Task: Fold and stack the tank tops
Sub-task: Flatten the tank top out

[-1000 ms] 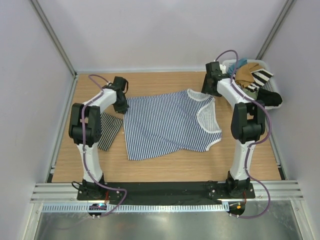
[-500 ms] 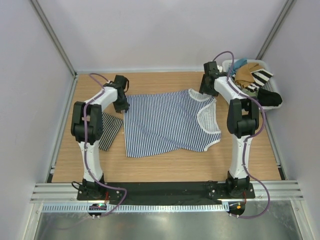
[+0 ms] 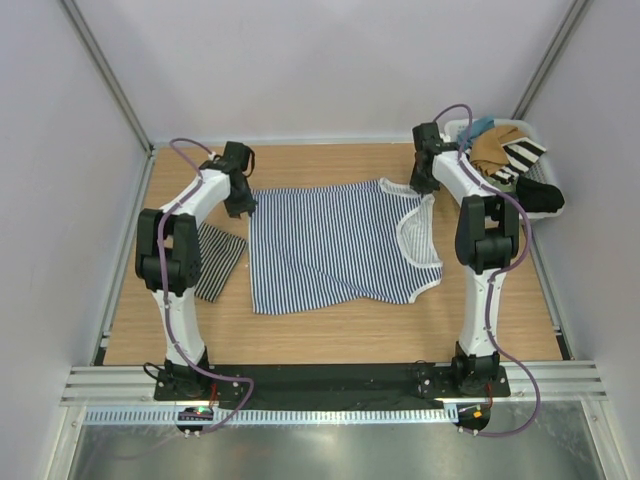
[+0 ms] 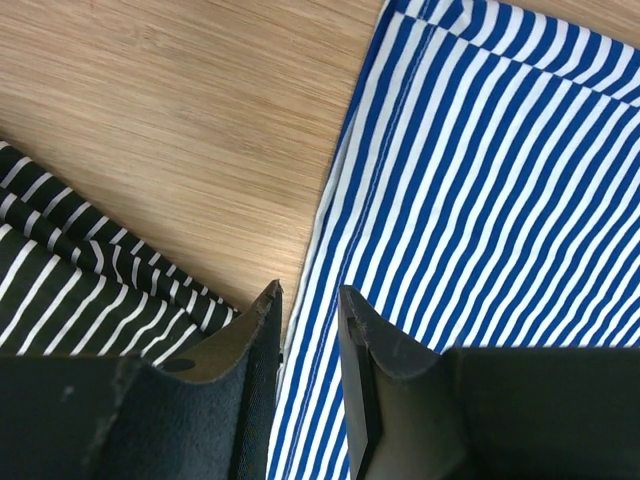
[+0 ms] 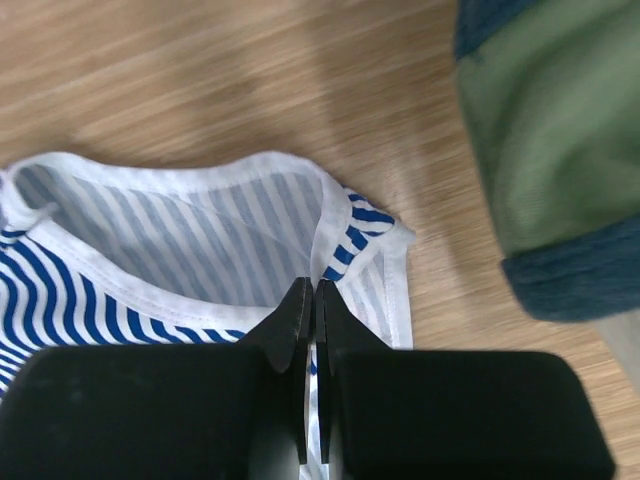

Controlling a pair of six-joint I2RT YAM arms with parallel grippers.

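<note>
Our right gripper [image 5: 311,285] has closed since a second ago, and it now pinches the white shoulder trim of the blue-and-white tank top [image 3: 335,250], which is spread flat on the table [image 3: 330,325]. Our left gripper [image 4: 308,292], jaws narrowly apart, hangs over the top's far-left edge, near the black-and-white tank top [image 3: 218,262].

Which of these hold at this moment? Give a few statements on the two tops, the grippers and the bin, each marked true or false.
1. The blue top lies spread on the table. True.
2. The right gripper is open over bare wood. False: it is shut on the blue top's white-trimmed edge.
3. The black-and-white top lies on the blue top. False: it lies on the table to the blue top's left, apart from it.
4. The left gripper has its jaws slightly apart over the blue top's left edge. True.
5. The bin at the far right holds clothes. True.
</note>
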